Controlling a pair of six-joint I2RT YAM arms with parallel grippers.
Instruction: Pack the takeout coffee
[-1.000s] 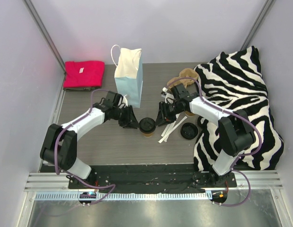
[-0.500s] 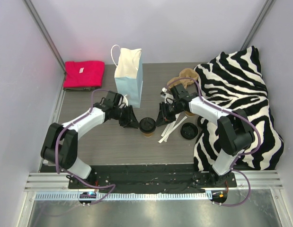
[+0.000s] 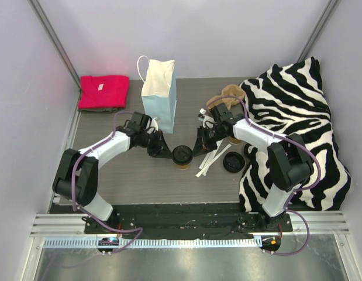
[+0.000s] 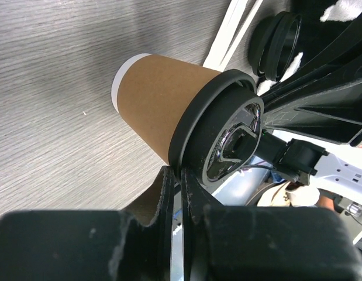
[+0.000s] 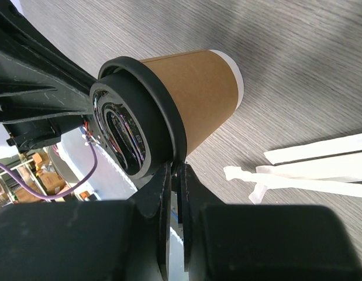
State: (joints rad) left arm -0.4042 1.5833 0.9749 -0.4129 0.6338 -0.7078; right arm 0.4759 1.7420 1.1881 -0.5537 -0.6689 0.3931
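Seemingly seating the black lid: left tool and right tool, jaws together, touch its rim oppositely; press evenly, holding the takeout coffee upright.

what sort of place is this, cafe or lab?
Likely a lab test cell, not a cafe: plain walls box in a small table, an aluminium rail runs along its near edge, props look staged: takeout coffee, zebra blanket, red towel.
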